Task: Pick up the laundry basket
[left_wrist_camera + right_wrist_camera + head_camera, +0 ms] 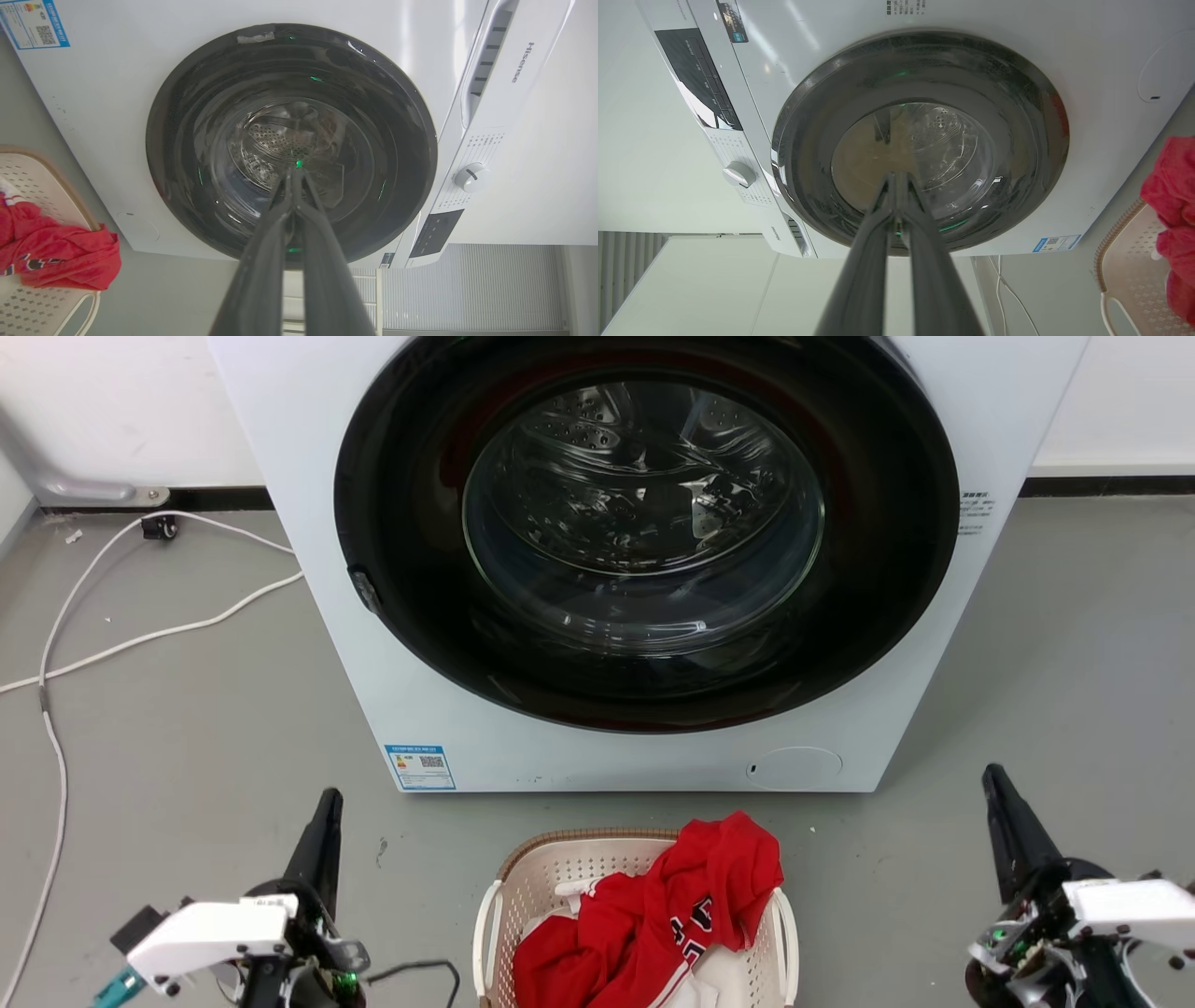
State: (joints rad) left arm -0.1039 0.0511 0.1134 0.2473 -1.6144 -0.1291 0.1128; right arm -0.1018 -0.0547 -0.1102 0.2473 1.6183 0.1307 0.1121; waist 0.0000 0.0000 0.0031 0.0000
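Your left pincer [329,800], at 7 o'clock, is clenched on nothing. The laundry basket [546,873] stands on the floor [187,737] at 6 o'clock, just before the washer [317,569]. It is oval, stiff perforated plastic with a woven-look rim, probably light under a soft red shirt [653,915]. Take it by the white side handles [485,933]. Your right pincer [991,777], at 5 o'clock, is clenched and empty too.

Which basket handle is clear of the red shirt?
The left handle: a bare white loop with the basket wall showing beside it. The red shirt spills over the rim at the right handle.
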